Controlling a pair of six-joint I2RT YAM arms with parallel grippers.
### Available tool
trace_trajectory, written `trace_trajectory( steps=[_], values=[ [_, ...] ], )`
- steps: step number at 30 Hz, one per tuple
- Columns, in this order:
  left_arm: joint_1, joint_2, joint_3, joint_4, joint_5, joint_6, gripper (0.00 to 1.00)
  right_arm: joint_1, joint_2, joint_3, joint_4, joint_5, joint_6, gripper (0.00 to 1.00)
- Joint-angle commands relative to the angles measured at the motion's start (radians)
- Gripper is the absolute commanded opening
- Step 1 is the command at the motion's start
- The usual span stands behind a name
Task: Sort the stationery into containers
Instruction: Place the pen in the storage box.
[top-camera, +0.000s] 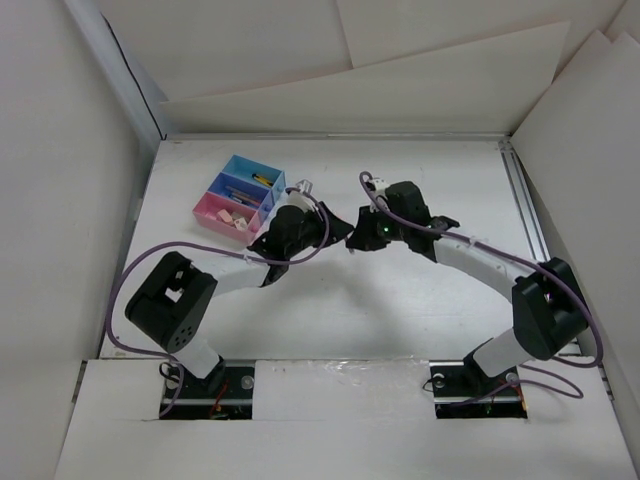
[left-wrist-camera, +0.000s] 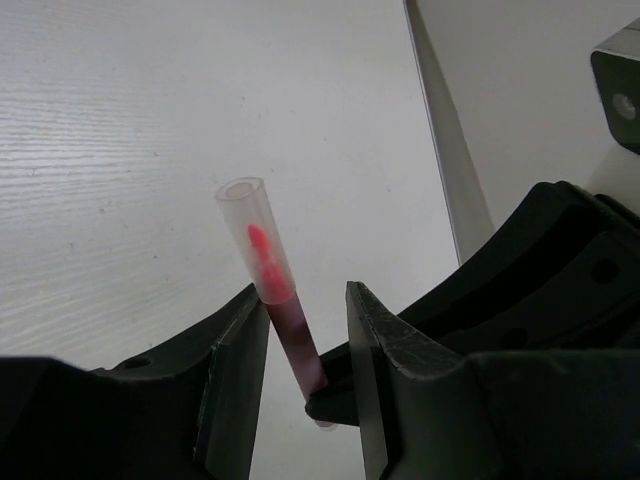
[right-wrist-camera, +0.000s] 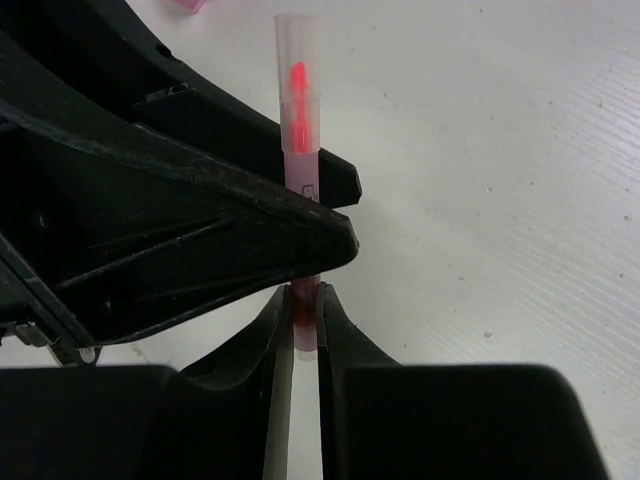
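The slim pink pen (right-wrist-camera: 298, 110) with a clear cap stands upright above the table's middle. My right gripper (right-wrist-camera: 305, 300) is shut on its lower end. My left gripper (left-wrist-camera: 305, 300) is open around the same pen (left-wrist-camera: 265, 250): one finger touches it, the other stands apart. Both grippers meet in the top view, the left (top-camera: 338, 228) beside the right (top-camera: 352, 240). The joined containers sit at the back left: light blue (top-camera: 252, 172), blue-violet (top-camera: 238, 193), pink (top-camera: 222, 212). Pale blocks lie in the pink bin, slim items in the two blue ones.
White walls surround the table (top-camera: 420, 300). A raised rail (top-camera: 520, 200) runs along its right side. The left arm's cable loops out toward the left edge (top-camera: 125, 275).
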Motion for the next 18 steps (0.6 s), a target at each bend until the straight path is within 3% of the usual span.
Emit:
trace_trajectory(
  steps=[1, 5, 7, 12, 16, 18],
  values=[
    [-0.005, -0.007, 0.014, 0.107, 0.016, -0.025, 0.32, 0.01, -0.045, -0.009, 0.068, -0.016, -0.011, 0.0],
    [-0.005, -0.007, 0.001, 0.13, 0.016, -0.025, 0.3, 0.01, -0.054, -0.009, 0.068, -0.033, -0.011, 0.0],
    [-0.005, 0.007, 0.012, 0.109, 0.025, -0.025, 0.17, 0.01, -0.054, -0.009, 0.081, -0.044, -0.011, 0.0],
    [-0.005, 0.027, 0.023, 0.109, 0.036, -0.025, 0.01, 0.01, -0.089, -0.029, 0.091, -0.021, 0.008, 0.0],
    [0.062, 0.014, 0.032, 0.087, 0.047, -0.035, 0.0, 0.001, -0.121, -0.038, 0.091, -0.021, 0.019, 0.36],
    [0.099, -0.007, 0.043, 0.057, 0.047, -0.035, 0.0, 0.001, -0.147, -0.05, 0.091, -0.021, 0.028, 0.43]
  ],
)
